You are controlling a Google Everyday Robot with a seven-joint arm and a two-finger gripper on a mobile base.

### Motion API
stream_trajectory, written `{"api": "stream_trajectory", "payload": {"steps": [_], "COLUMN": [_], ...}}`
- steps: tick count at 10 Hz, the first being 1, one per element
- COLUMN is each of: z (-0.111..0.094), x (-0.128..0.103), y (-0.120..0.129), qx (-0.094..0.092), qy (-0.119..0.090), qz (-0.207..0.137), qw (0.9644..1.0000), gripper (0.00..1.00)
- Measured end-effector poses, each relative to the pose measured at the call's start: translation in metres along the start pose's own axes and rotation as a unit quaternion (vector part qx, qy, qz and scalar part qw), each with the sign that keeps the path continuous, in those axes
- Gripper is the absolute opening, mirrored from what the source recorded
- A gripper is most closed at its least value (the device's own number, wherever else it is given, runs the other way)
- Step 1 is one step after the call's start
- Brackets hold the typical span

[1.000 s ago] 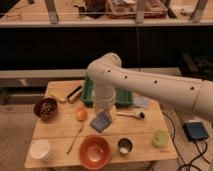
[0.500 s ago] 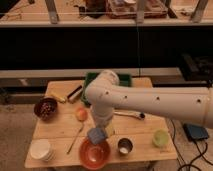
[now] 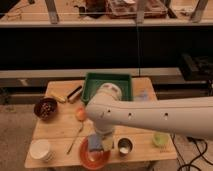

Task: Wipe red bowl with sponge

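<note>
The red bowl [image 3: 90, 156] sits at the front edge of the wooden table [image 3: 60, 127], its right part covered by the sponge. The sponge [image 3: 96, 143], a grey-blue block with a yellowish side, hangs at the end of my white arm above the bowl. My gripper [image 3: 102, 140] reaches down from the thick arm that crosses in from the right, and it is shut on the sponge. Whether the sponge touches the bowl's surface is hard to tell.
A dark maroon bowl of brown bits [image 3: 45, 108] is at the left, a white bowl [image 3: 40, 149] at the front left. An orange ball [image 3: 80, 114], a spoon [image 3: 75, 139], a metal cup [image 3: 124, 146], a green cup [image 3: 160, 139] and a green tray [image 3: 107, 82] surround the bowl.
The arm has moved to the front and slightly down, carrying the sponge from above the table's middle to above the red bowl.
</note>
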Motion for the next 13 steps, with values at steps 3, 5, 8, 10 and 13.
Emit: {"api": "stream_trajectory", "payload": {"steps": [3,5,8,10,13], "z": [0.025,0.054,0.070,0.078,0.096], "x": [0.001,0.000,-0.007,-0.019,-0.018], "y": [0.000,-0.004,-0.005,-0.008,-0.012], "qx": [-0.015,-0.024,-0.029,-0.033,-0.043], "qy": [-0.022,-0.038,-0.067,-0.077,-0.070], "qz": [-0.031,-0.061,-0.094,-0.117,-0.124], "qw": [0.9991,0.9971,0.9929,0.9896,0.9888], "gripper": [0.18,0.18,0.18,0.18,0.18]}}
